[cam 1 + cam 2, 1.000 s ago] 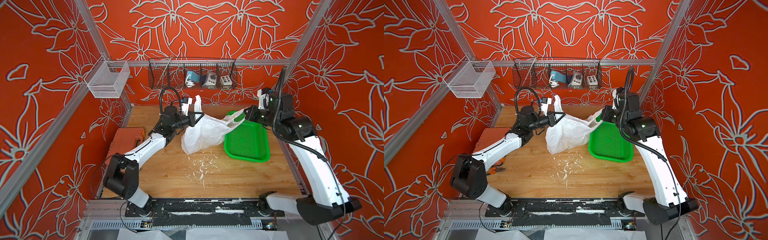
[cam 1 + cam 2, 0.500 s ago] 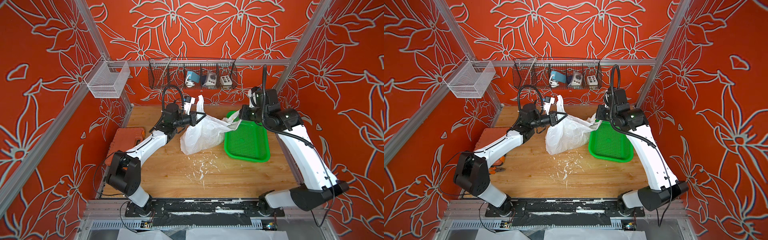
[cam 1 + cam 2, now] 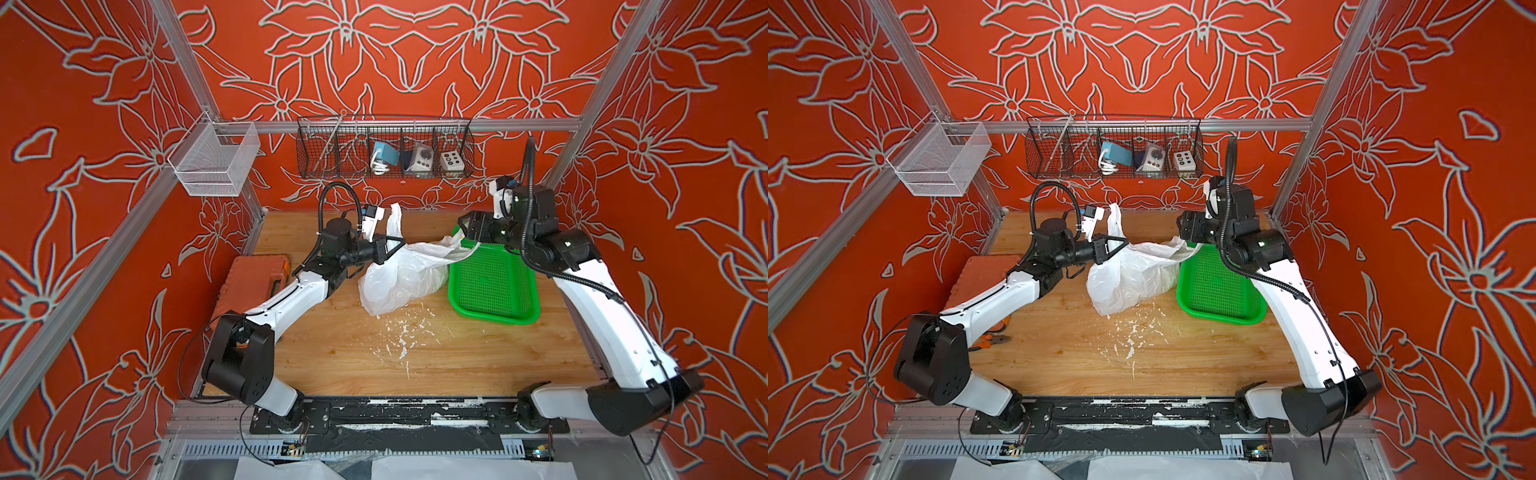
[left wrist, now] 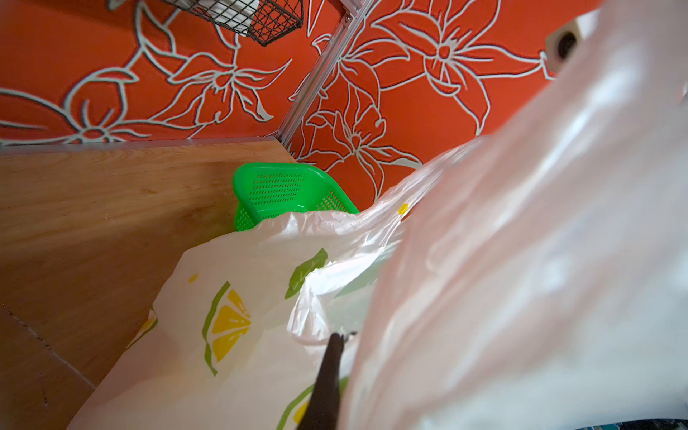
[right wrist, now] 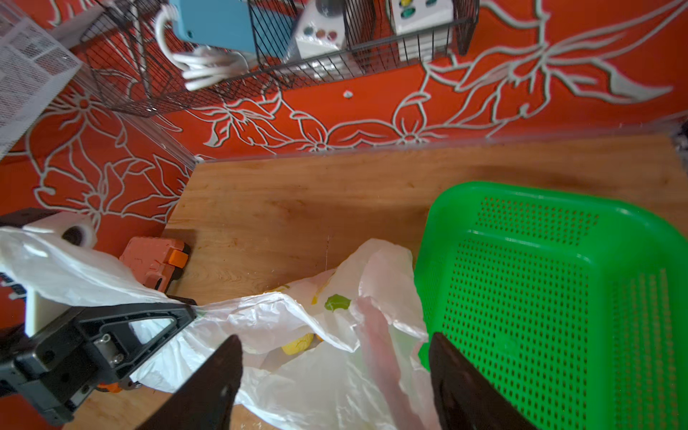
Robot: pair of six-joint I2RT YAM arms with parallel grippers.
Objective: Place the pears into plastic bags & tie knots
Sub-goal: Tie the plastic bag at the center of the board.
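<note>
Pinching the rim of the thin white citrus-printed bag point(image 3: 399, 278), our left gripper point(image 3: 401, 242) is clamped; our right gripper point(image 5: 334, 337) gapes empty over it, beside the green mesh tray point(image 3: 494, 318); yellow pear point(image 5: 298, 344) inside, open wood point(image 3: 457, 357) nearer us.

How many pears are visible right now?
1: a bright yellow toy pear shows through the mouth of the white printed plastic bag. Others may be hidden inside it.

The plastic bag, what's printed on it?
White bag with yellow citrus slices and green leaves, clearest in the left wrist view.
</note>
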